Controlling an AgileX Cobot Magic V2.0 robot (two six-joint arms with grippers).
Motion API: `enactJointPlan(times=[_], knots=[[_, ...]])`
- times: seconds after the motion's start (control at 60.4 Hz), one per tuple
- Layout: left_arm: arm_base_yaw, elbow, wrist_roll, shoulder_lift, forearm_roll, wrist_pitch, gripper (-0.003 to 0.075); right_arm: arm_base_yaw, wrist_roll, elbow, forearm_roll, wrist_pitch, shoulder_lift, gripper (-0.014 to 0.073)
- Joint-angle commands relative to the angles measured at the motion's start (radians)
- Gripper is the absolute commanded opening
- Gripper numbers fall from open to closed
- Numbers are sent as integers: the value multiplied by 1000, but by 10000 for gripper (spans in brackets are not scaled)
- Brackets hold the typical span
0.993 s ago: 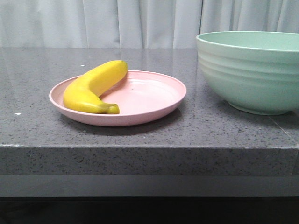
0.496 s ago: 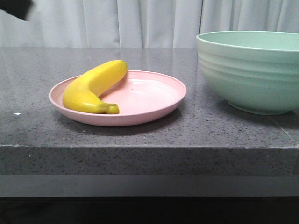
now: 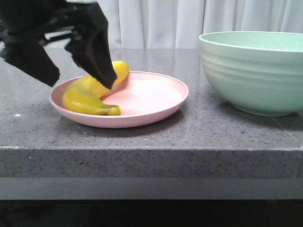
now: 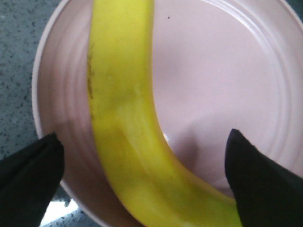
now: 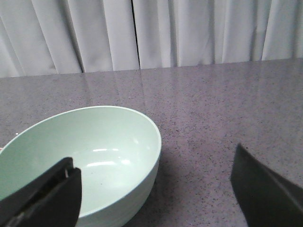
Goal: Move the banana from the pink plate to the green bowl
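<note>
- The pink plate (image 3: 156, 101) sits on the grey speckled counter (image 3: 189, 137), on the robot's left half of the front view, close to the counter's near edge.
- The banana (image 3: 87, 97) lies in the pink plate along the plate's left side. Its dark tip points toward the near rim, and its far end rests at the plate's back rim. The rest of the plate's floor is bare.
- The green bowl (image 3: 255, 71) stands on the counter to the right of the plate, apart from it, with a strip of counter between them. It rises much higher than the plate.
- In the right wrist view the green bowl (image 5: 90, 156) shows a smooth inside with nothing in it.
- The left gripper (image 3: 71, 78) is over the left part of the plate with its two dark fingers spread wide. One finger (image 3: 94, 47) crosses in front of the banana's middle in the front view, and the other finger (image 3: 31, 61) is out past the plate's left rim.
- In the left wrist view the banana (image 4: 125, 118) runs lengthwise between the two fingertips, with clear gaps of pink plate (image 4: 227, 80) on either side. The fingers hold nothing.
- The right gripper (image 5: 156, 198) is wide open as well. Its dark fingertips show at the two lower corners of the right wrist view. It grips nothing.
- A pale curtain (image 5: 156, 33) hangs behind the counter.
</note>
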Motion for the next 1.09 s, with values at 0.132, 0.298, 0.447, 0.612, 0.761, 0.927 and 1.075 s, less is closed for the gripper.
enactJointPlan(times=[0.132,0.298,0.447,0.612,0.761,0.927,1.075], knots=[[-14,-40,-15,33,-9,-74,671,-2,-8,-32,-6,-79,14,649],[-14,-40,-15,48,-5,-99,636,-2,-8,-32,-6,-79,14,649],[-14,-40,-15,48,-5,-120,517,-2,-8,-32,-6,-79,14,649],[-14,-40,-15,48,-4,-158,346,-2,-8,-32,-6,-79,14,649],[-14,-40,-15,48,-1,-212,220,-2,-8,-32,-6,-79,14,649],[-14,-53,-15,42,3,-245,120,-2,-8,-32,5,-71,14,649],[-25,-101,-15,-10,3,-225,101,-2,-8,-57,129,-18,14,649]])
